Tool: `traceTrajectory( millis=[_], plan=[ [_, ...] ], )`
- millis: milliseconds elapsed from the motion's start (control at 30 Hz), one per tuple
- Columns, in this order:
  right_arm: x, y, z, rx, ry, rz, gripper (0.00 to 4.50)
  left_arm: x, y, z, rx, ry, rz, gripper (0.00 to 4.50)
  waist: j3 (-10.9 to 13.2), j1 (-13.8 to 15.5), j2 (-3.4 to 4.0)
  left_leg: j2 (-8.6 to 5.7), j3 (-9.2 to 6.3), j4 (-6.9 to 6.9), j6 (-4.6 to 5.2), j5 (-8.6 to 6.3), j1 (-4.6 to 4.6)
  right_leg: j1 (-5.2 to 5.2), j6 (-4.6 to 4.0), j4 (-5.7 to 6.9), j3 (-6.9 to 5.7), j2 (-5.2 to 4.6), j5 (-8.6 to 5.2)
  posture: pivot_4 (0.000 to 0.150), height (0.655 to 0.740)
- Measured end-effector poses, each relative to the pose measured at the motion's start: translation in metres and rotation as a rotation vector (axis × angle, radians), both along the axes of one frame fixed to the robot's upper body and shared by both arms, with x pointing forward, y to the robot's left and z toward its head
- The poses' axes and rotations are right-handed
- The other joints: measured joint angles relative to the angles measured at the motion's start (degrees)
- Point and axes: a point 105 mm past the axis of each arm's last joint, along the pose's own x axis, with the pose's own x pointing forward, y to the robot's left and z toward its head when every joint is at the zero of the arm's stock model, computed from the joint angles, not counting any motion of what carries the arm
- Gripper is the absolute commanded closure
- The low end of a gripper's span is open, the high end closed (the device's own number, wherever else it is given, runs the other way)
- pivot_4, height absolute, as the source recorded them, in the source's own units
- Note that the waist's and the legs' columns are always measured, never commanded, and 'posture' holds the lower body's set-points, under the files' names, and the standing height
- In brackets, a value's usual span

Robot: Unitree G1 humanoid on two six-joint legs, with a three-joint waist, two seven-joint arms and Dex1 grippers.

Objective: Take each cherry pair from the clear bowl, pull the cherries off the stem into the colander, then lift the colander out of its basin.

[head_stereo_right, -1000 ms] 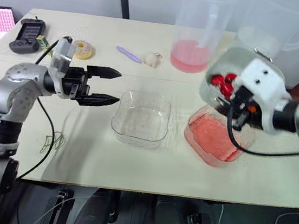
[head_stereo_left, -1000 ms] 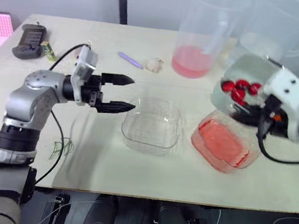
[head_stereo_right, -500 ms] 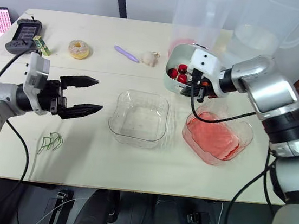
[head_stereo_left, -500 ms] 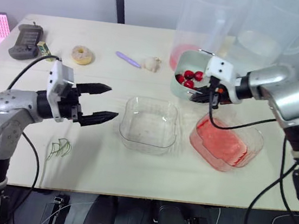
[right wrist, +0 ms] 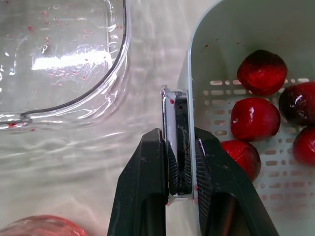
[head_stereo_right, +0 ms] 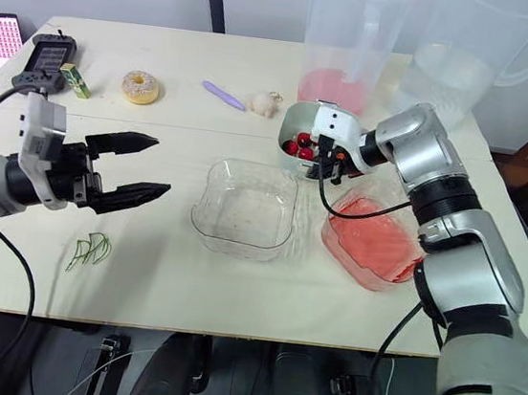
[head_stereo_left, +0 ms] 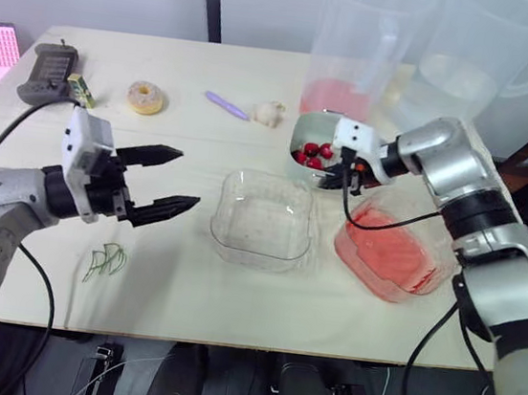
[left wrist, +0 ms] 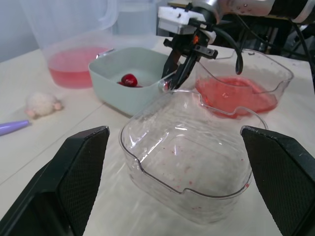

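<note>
Between right fingers (right wrist: 142, 189), colander (right wrist: 231, 29) rim.

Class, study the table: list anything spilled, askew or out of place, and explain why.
Loose green stems lie on the table, outside any container, near the robot's left. The empty clear bowl is flecked with red juice. Nothing looks tipped or broken.

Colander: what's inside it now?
Loose red cherries, at least five, lie on the slotted floor of the colander. No stems show. The right gripper, clamped on the rim, and the near wall cover part of the floor.
</note>
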Motion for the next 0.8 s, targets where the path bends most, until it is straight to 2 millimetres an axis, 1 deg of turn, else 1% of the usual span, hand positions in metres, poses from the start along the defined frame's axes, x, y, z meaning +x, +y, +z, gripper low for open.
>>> traceTrajectory(
  millis=[133,200,267,300,333,400,467,500,600,667,733,800],
  plan=[
    [0.002,-0.002,-0.01,-0.021,0.019,-0.004,4.27,0.0,0.001,-0.003,-0.003,0.011,0.012,0.0,0.0,0.0,0.0,0.0,0.0,0.0,-0.01,0.0,0.01,0.01,0.0,0.01,0.0,0.0,0.0,0.15,0.74],
    [0.002,-0.004,-0.009,-0.019,0.021,-0.004,4.27,0.0,0.0,-0.002,-0.004,0.009,0.013,0.0,0.0,0.1,0.0,0.0,0.0,0.0,-0.01,0.01,0.01,0.02,0.0,0.0,0.0,0.0,0.0,0.15,0.74],
    [0.002,-0.006,-0.008,-0.011,0.03,-0.012,3.24,-0.001,-0.001,-0.002,-0.004,0.006,0.009,0.0,0.0,0.1,0.01,0.0,0.0,0.0,-0.01,0.01,0.02,0.02,0.0,0.0,0.0,0.0,0.0,0.15,0.74],
    [0.001,-0.006,-0.007,-0.003,0.035,-0.018,2.92,-0.001,-0.001,-0.002,-0.005,0.006,0.008,0.0,0.0,0.0,0.0,0.0,0.0,0.0,-0.01,0.01,0.02,0.02,0.0,0.01,0.0,0.0,0.0,0.15,0.74],
    [0.001,-0.007,-0.006,0.008,0.037,-0.025,2.49,-0.001,-0.001,-0.001,-0.006,0.006,0.007,0.0,0.0,0.0,0.01,0.0,0.0,0.0,-0.01,0.01,0.02,0.02,0.0,0.01,0.0,0.0,0.0,0.15,0.74],
    [0.001,-0.009,-0.001,0.027,0.04,-0.037,1.52,-0.001,-0.001,-0.001,-0.008,0.007,0.004,0.0,0.0,0.0,0.01,0.0,0.0,-0.01,-0.01,0.01,0.03,0.02,0.0,0.01,0.0,0.0,0.0,0.15,0.74],
    [0.0,-0.014,0.007,0.044,0.039,-0.045,0.5,0.0,-0.001,-0.001,-0.012,0.008,0.003,0.0,0.0,0.1,0.01,0.0,0.0,-0.01,-0.01,0.01,0.04,0.02,0.0,0.01,0.0,0.0,0.0,0.15,0.74],
    [-0.001,-0.015,0.012,0.058,0.034,-0.05,0.06,0.001,-0.001,0.0,-0.014,0.01,0.004,0.0,0.0,0.1,0.01,0.0,0.0,-0.02,-0.01,0.01,0.04,0.02,0.0,0.01,0.0,0.0,0.0,0.15,0.74],
    [-0.003,-0.024,0.036,0.113,0.001,-0.075,0.06,0.009,-0.003,0.001,-0.022,0.03,0.014,0.0,0.0,0.2,0.02,-0.01,0.01,-0.02,-0.01,0.01,0.05,0.03,0.0,0.0,0.01,0.0,0.0,0.15,0.74],
    [-0.007,-0.034,0.057,0.159,-0.037,-0.095,0.06,0.011,-0.003,0.0,-0.03,0.05,0.014,0.0,0.0,0.2,0.02,-0.01,0.01,-0.04,-0.01,0.01,0.05,0.03,0.01,-0.01,0.0,-0.01,-0.01,0.15,0.74],
    [-0.019,-0.048,0.079,0.201,-0.055,-0.121,0.06,0.016,-0.001,0.001,-0.042,0.06,0.021,0.0,0.0,0.5,0.02,-0.01,-0.01,-0.08,-0.01,0.01,0.05,0.03,0.02,-0.01,-0.01,0.0,-0.02,0.15,0.74],
    [-0.034,-0.061,0.09,0.23,-0.063,-0.136,0.06,0.021,-0.001,0.003,-0.047,0.06,0.025,0.0,0.0,0.6,0.01,-0.01,-0.04,-0.08,-0.01,0.01,0.06,0.07,0.02,-0.02,-0.04,0.0,-0.04,0.15,0.74]
  ],
)
